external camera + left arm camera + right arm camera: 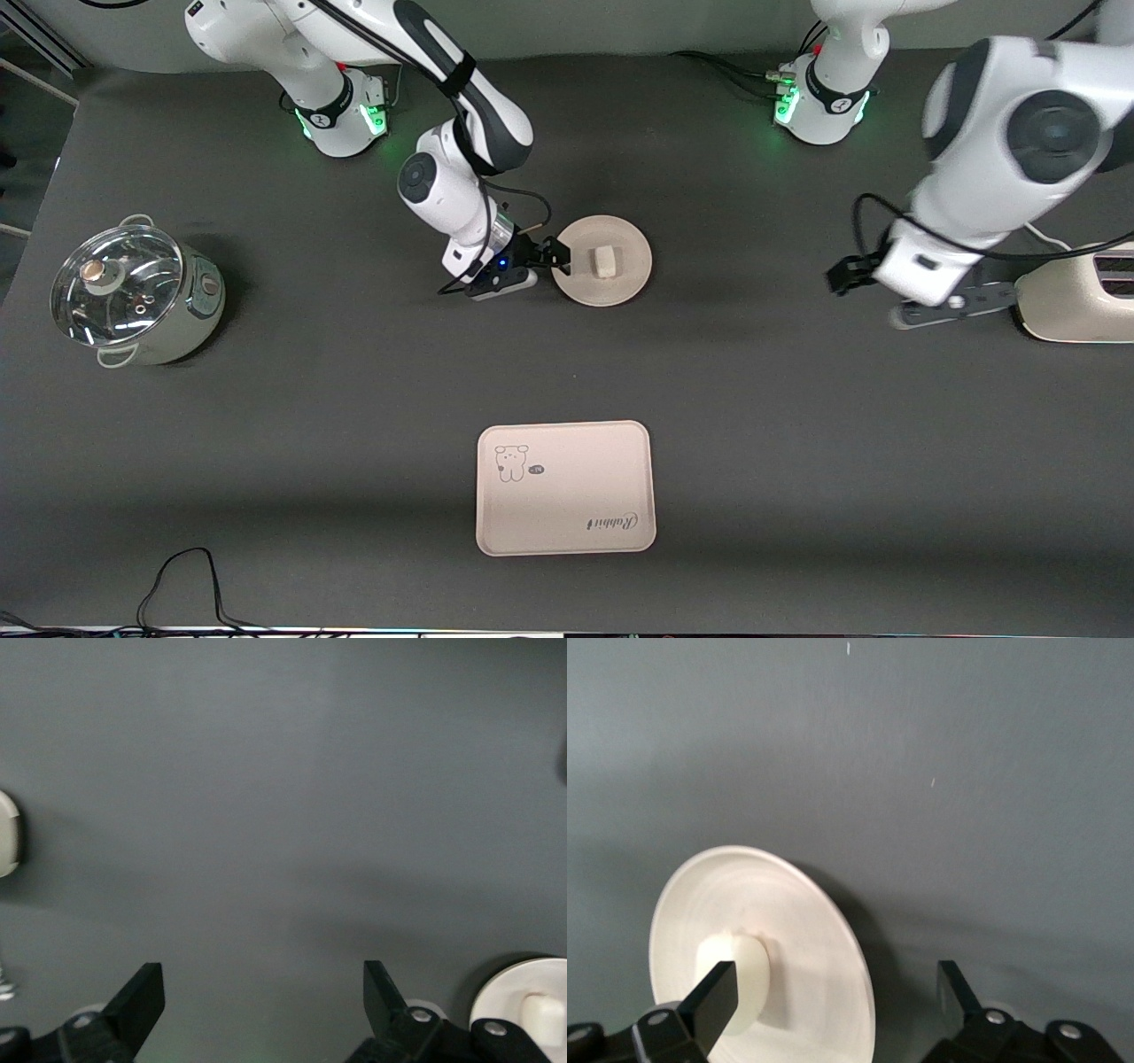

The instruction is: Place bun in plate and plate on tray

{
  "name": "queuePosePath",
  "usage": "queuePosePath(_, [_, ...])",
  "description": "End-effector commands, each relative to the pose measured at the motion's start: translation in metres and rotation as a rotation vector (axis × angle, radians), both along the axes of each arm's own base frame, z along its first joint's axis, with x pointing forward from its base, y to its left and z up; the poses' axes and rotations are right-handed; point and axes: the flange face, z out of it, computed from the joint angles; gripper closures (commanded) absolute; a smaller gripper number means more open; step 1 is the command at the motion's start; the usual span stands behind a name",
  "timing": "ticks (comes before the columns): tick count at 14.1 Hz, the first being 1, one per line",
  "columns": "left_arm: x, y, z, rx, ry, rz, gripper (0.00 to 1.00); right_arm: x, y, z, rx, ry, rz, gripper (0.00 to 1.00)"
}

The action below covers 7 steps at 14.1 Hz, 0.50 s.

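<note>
Bun [604, 260] lies in the plate [620, 283], about at its middle; first half of the task looks done. Plate sits on the table [354, 399] near mid-width, toward the arms' bases. Tray [567, 514] lies flat and bare, well apart from the plate, close to the table edge nearest the front camera, bear drawing and script facing up.

Right gripper [556, 252] is low at the plate's rim on the right arm's side. Fingers spread wide, holding nothing. In the right wrist view the plate [824, 939] and bun [749, 979] lie partly between the spread fingers [713, 997].

Left gripper [848, 275] hangs over bare table toward the left arm's end, beside a cream toaster [1076, 297]. Fingers wide apart and empty; this arm is drawing away.

Step in hand, as I judge it: grasp the plate by its rim for the carry to the tray. To do it well: one finger over the rim, the other under or outside it, close on the rim only, clear of the bun. Lift level, since the bun is loose and could slide. Set down square inside the tray's edge.

Hard to make out: whether a fingertip already touches the rim; the front view blurs fingers and rim together. Right wrist view cuts off the plate's lower part. Left wrist view shows a good part of the plate [505, 997], cut off at the frame corner. The toaster is cut by the frame. A lidded pot [133, 297] stands near the right arm's end, uninvolved.
</note>
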Motion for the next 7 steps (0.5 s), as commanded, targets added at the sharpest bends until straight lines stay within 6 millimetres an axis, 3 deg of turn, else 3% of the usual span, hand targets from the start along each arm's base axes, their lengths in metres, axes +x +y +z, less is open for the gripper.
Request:
queuePosePath(1, [-0.002,0.041,0.035,-0.010,0.028,-0.021,0.00,-0.009,-0.003,-0.020,-0.011,0.013,-0.034,0.01])
queuePosePath(3, [0.004,0.087,0.047,-0.027,0.016,-0.073,0.00,-0.021,0.001,-0.032,-0.027,0.031,-0.020,0.05])
queuePosePath(4, [0.004,0.091,0.050,-0.030,0.016,-0.090,0.00,-0.024,0.003,-0.034,-0.030,0.032,-0.016,0.11])
queuePosePath(5, [0.006,0.100,0.055,-0.030,0.009,-0.084,0.00,-0.024,0.003,-0.035,-0.032,0.028,-0.018,0.23])
queuePosePath(7, [0.013,0.112,0.050,-0.034,0.051,-0.083,0.00,-0.025,0.003,-0.037,-0.035,0.031,-0.024,0.62])
